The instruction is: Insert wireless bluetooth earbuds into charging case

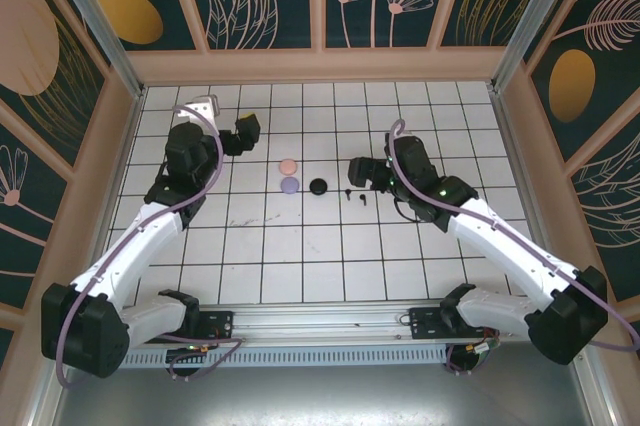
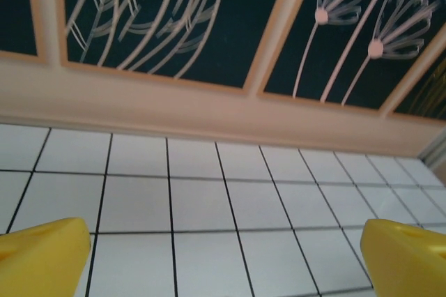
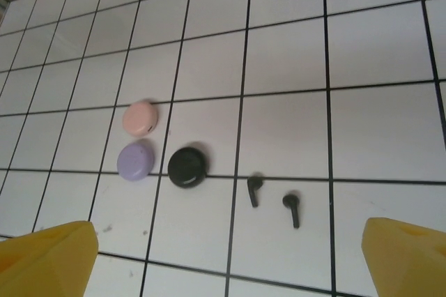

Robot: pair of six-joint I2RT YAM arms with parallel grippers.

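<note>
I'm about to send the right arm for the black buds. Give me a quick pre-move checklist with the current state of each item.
1. Right gripper open, nothing between its yellow fingers: ok.
2. Left gripper open and empty: ok.
3. Two small black stemmed earbuds lying apart on the white tiled table, nothing over them: ok.
4. Round black charging case open to receive them: not ok, it looks like a closed flat disc.
5. Round lilac case and round pink case clear of the black one: ok, a gap shows.
</note>
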